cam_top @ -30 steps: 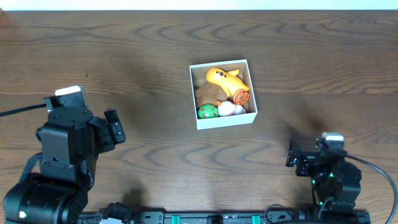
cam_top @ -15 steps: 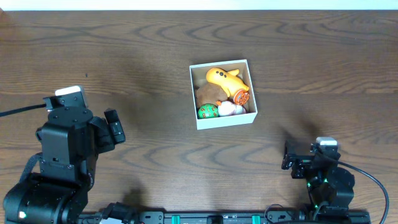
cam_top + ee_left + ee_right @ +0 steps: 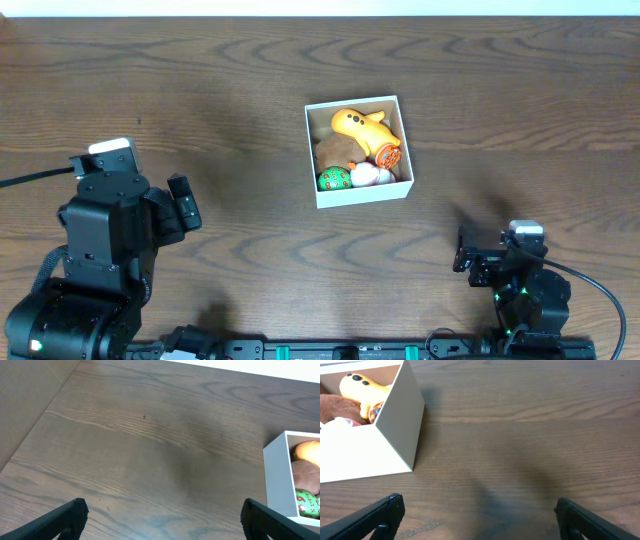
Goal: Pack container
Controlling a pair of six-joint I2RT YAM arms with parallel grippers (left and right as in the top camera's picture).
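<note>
The container (image 3: 365,193) is a small white-walled box in the middle of the table. It holds several toys: an orange duck-like toy (image 3: 362,128), a brown plush (image 3: 335,150), a green ball (image 3: 334,179) and a white and pink toy (image 3: 368,176). My left gripper (image 3: 182,205) sits well to the box's left, open and empty (image 3: 162,520); the box wall (image 3: 276,477) shows at that view's right edge. My right gripper (image 3: 478,256) is near the front edge, right of the box, open over bare wood (image 3: 480,517). The box corner (image 3: 400,415) is at the upper left there.
The dark wooden table (image 3: 520,90) has a pale strip along its far edge. Both arm bases stand at the near edge, the left arm (image 3: 100,250) bulky and the right arm (image 3: 525,295) smaller.
The right arm drew back a little toward the near edge and to the left, then stopped. The left arm, box and toys have not moved.
</note>
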